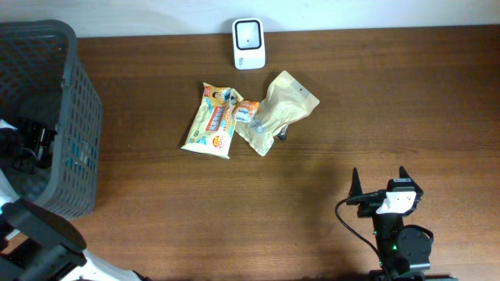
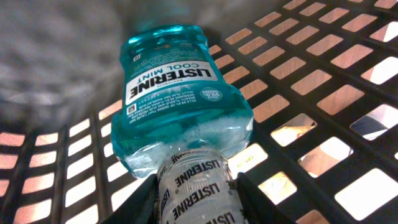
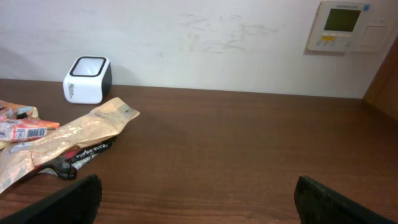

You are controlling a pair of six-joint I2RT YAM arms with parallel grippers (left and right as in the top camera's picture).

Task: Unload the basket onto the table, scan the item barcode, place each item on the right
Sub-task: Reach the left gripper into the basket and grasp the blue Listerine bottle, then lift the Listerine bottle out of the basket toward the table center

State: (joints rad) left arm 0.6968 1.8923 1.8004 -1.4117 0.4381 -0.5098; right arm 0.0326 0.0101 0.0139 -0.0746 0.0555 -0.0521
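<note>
A blue Listerine mouthwash bottle (image 2: 177, 106) lies inside the dark mesh basket (image 2: 311, 124), its clear-wrapped cap toward the camera. My left gripper (image 2: 196, 190) is shut on that cap, one black finger pressed against each side. From overhead the basket (image 1: 78, 101) stands at the table's left edge, and the left gripper shows inside it, the bottle's blue showing through its side holes. The white barcode scanner (image 1: 249, 43) stands at the back centre, also visible as the white scanner (image 3: 87, 79). My right gripper (image 1: 379, 183) hovers open over the front right of the table with nothing between its fingers (image 3: 68, 205).
A yellow snack pack (image 1: 211, 121), a small orange packet (image 1: 246, 111) and a tan pouch (image 1: 281, 109) lie mid-table in front of the scanner. The tan pouch (image 3: 62, 140) shows at the left of the right wrist view. A wall panel (image 3: 342, 25) hangs behind the table.
</note>
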